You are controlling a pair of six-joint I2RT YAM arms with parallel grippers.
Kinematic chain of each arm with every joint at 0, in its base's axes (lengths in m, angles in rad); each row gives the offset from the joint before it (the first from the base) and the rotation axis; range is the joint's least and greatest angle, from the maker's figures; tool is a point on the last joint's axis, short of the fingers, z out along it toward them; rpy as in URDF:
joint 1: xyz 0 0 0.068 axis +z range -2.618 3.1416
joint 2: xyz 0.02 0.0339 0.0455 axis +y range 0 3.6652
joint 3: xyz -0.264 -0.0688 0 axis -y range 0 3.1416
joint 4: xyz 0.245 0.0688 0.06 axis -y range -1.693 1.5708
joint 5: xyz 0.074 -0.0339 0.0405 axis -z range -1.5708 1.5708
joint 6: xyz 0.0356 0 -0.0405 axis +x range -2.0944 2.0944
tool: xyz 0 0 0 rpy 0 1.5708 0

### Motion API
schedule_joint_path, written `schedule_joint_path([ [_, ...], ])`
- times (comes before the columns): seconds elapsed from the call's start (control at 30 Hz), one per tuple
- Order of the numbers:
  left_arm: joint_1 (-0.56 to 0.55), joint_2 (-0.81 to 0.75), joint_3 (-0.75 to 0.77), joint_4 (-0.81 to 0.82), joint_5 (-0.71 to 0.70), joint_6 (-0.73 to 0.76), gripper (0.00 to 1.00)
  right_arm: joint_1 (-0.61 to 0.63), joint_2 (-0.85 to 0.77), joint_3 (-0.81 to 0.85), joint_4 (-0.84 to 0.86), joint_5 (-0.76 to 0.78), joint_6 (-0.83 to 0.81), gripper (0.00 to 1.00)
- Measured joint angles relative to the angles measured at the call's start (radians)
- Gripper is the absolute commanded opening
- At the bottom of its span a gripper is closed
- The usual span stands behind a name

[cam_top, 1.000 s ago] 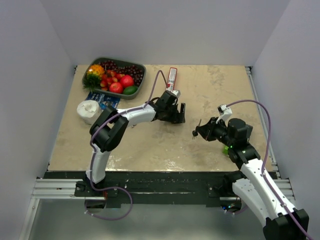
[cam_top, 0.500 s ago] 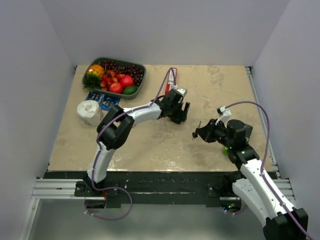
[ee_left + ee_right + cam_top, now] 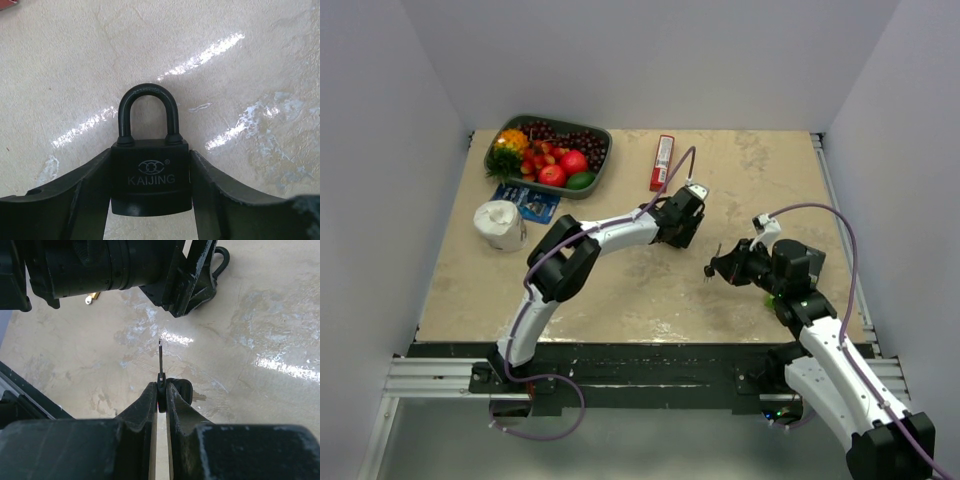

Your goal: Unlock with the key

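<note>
At the front right of the table [image 3: 620, 290], right gripper [image 3: 161, 390] is pinched tight on the key [image 3: 160, 360] by its black head. Blade sticks out sideways at the fingertips, long axis across the fingers, tip aimed toward the back of the table. A second blade of the bunch shows beside one finger. Key and lock are apart. Farther in, left jaws clamp the body of the black padlock [image 3: 150, 172], shackle pointing away from the wrist, both legs seated.

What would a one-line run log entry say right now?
left claw: shut on black padlock | right claw: shut on key | status: key not yet in padlock, the two apart
</note>
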Motion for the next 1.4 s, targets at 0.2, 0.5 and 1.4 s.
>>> schedule_joint_path([
  [0.2, 0.03, -0.034, -0.063, 0.05, 0.079, -0.042, 0.0, 0.0, 0.006, -0.022, 0.044, -0.005, 0.012, 0.0],
  [0.5, 0.257, -0.344, -0.54, 0.278, 0.346, -0.36, 0.0, 0.126, 0.132, -0.058, 0.171, 0.009, 0.08, 0.0],
  [1.4, 0.263, -0.809, -0.934, 0.574, 0.356, -0.663, 0.0, 0.452, 0.688, 0.221, 0.439, -0.016, 0.206, 0.0],
])
